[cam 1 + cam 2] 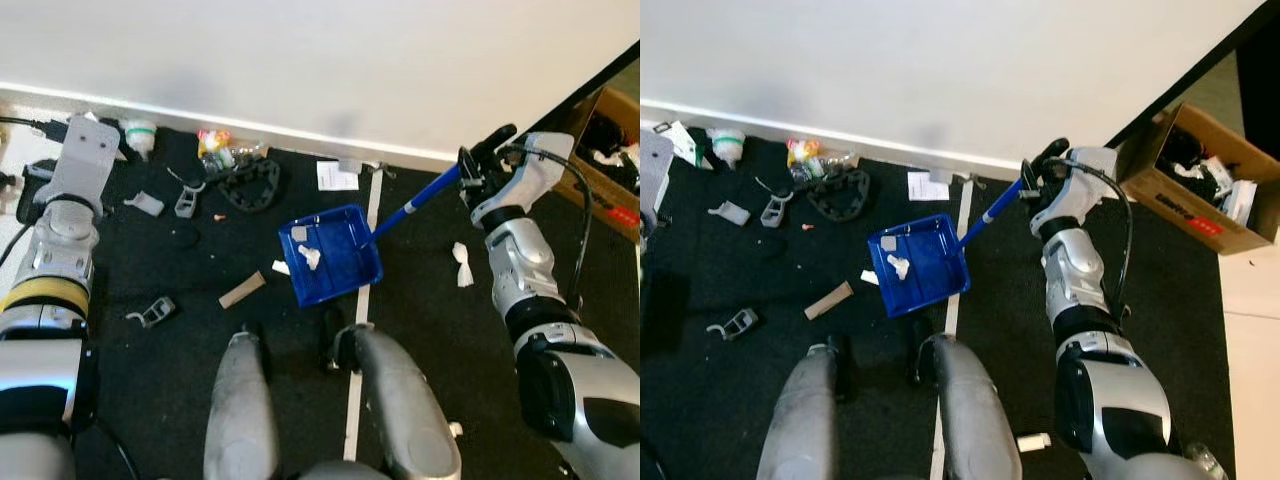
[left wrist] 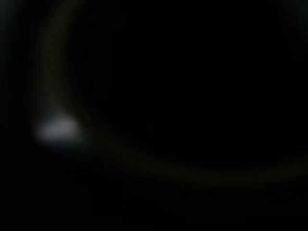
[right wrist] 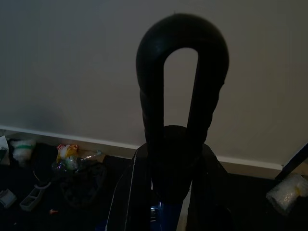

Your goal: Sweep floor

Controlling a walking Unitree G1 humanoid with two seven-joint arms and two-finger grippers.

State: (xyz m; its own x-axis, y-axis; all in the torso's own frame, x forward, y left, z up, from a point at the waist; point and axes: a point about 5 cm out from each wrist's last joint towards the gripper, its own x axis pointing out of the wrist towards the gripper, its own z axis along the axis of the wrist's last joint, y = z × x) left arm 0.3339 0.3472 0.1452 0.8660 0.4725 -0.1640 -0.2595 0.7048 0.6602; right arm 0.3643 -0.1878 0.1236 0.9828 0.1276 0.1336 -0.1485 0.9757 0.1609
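Two paper scraps (image 1: 308,256) lie inside the blue dustpan (image 1: 330,255), which rests flat on the black carpet (image 1: 180,360) at centre frame, just above the robot's two grey legs. Its blue handle (image 1: 420,200) runs up and to the right to the right gripper (image 1: 487,152), whose black fingers are pressed around the handle's black looped end near the white wall (image 1: 320,60). Right wrist view confirms: the black loop (image 3: 182,72) stands upright between the fingers, blue shaft visible below it.

Left arm sits at the left edge of the frame, its grey wrist plate (image 1: 85,150) raised near the baseboard. Left gripper fingers: cannot tell whether spread or pressed together; left wrist view is almost fully dark with one pale blur.

Debris on carpet:
- brown cardboard tube (image 1: 242,290), just left of the dustpan, apart from it
- white scrap (image 1: 281,267) touching the dustpan's left edge
- crumpled white tissue (image 1: 462,264), right of the dustpan, near the right forearm
- grey plastic clips (image 1: 152,312), lower left; others (image 1: 145,203) in the upper left
- black coiled chain-like piece (image 1: 248,185) and coloured wrappers (image 1: 213,142) by the baseboard
- white paper slip (image 1: 337,176) just above the dustpan

Cardboard box (image 1: 1200,185) of items stands at the upper right, off the carpet. White tape line (image 1: 360,340) runs down the carpet, passing under the dustpan's right corner.
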